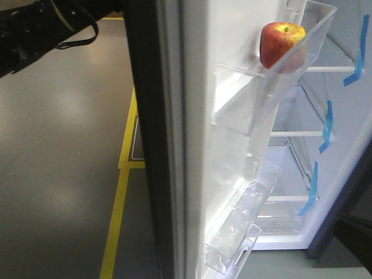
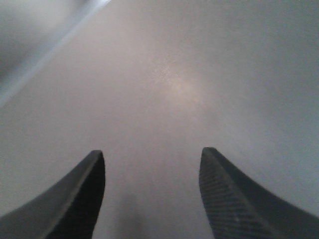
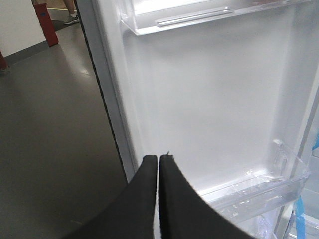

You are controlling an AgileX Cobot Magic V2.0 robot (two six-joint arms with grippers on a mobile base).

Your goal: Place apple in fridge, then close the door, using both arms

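Red apple (image 1: 281,43) sits in clear door bin (image 1: 317,26); left fingers (image 2: 70,204) apart, right fingers (image 3: 142,199) together.

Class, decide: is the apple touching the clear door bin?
Touching. The front view shows the apple resting inside the upper clear bin on the door.

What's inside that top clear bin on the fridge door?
A red and yellow apple sits in the bin. Its lower part shows only dimly through the plastic wall. I cannot see the bin's floor.
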